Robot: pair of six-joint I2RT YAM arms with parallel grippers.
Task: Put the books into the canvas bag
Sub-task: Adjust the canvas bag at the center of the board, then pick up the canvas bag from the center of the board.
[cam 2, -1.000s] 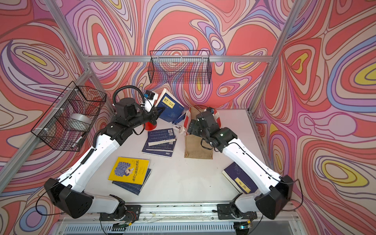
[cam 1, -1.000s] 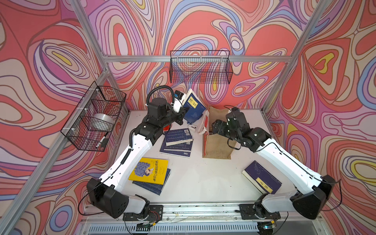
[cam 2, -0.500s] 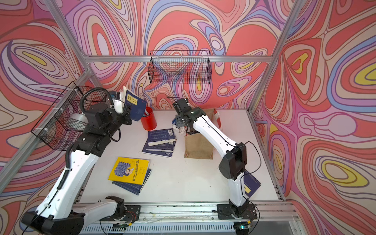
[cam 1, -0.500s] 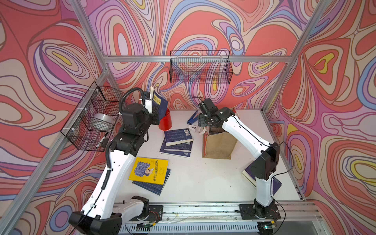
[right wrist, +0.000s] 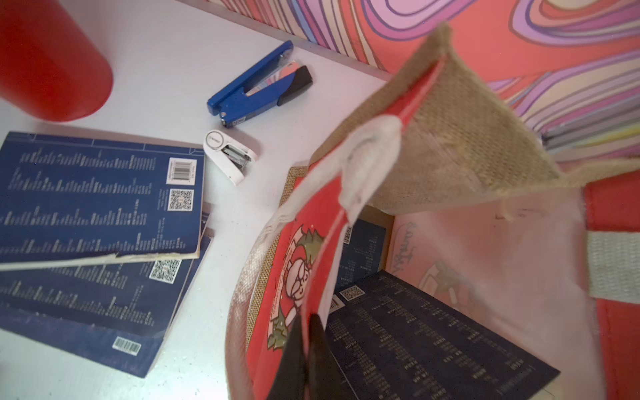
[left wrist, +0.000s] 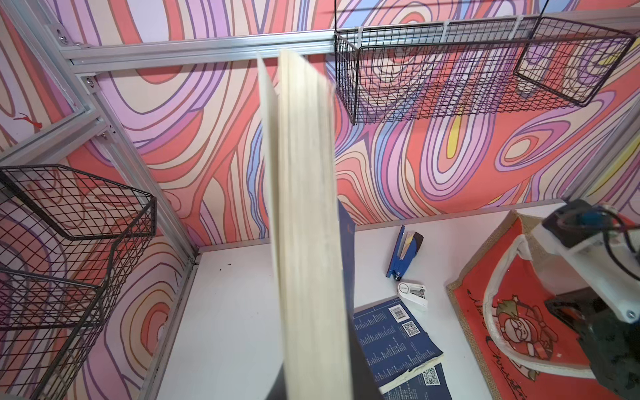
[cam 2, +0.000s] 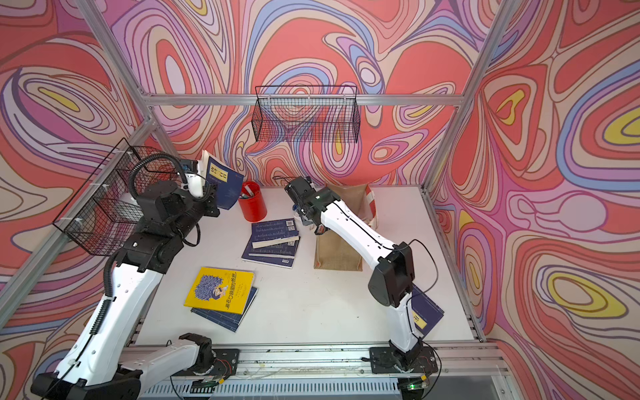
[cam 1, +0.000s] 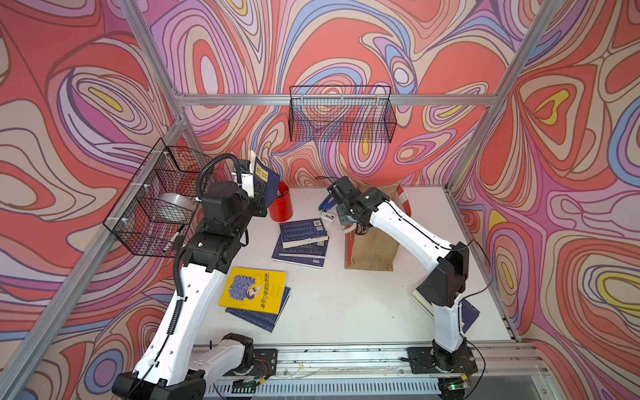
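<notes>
Only the right wrist view looks into the canvas bag (right wrist: 450, 131), which stands toward the back of the bench (cam 1: 346, 311). Navy books (right wrist: 415, 329) lie inside, and the right gripper (right wrist: 306, 322) pinches its red front panel. In both top views the left gripper (cam 2: 209, 192) clamps an airborne navy book (cam 1: 265, 176); the left wrist view shows mostly its page edges.

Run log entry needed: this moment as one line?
left fingers: shut on navy book, aloft | right fingers: shut on canvas bag front panel | bagged: dark book
</notes>
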